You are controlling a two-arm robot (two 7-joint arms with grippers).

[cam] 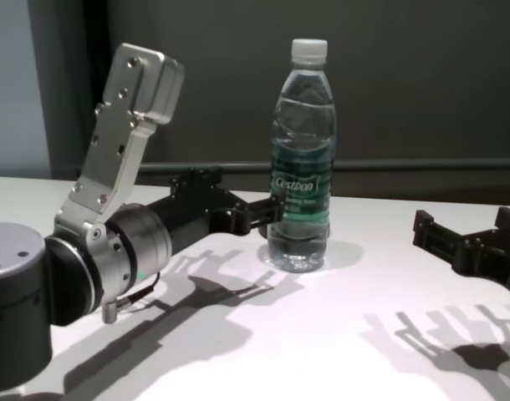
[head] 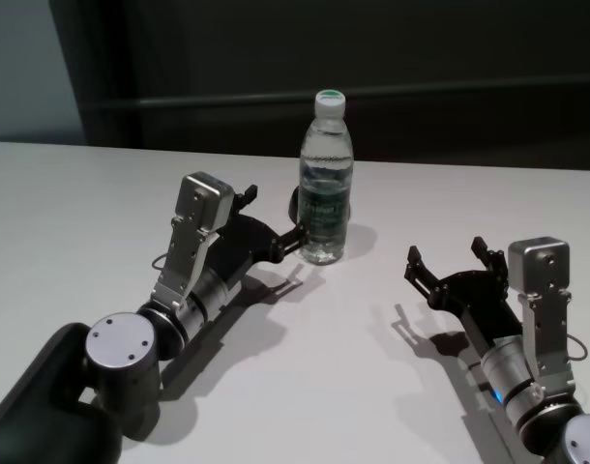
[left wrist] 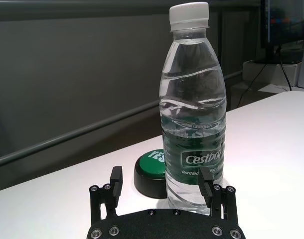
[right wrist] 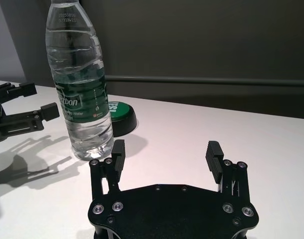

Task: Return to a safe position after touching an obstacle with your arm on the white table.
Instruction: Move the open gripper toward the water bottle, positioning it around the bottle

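Nearest me, the left tool, jaws apart, rests beside the tall clear water-filled plastic bottle standing mid-tabletop; right tool gapes idle; it looks top-heavy and slick, so don't grasp, retreat sideways.

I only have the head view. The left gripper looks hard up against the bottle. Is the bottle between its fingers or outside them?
Observer: In the left wrist view the left gripper is open. The bottle stands in front of one finger, not centred in the gap.
Operator: Is there anything behind the bottle that I might hit?
Observer: Yes. A low round disc with a green top sits on the white table, close behind the bottle's base.
Operator: And the right side?
Observer: In the right wrist view the right gripper is open with nothing between its fingers. The bottle is apart from it.
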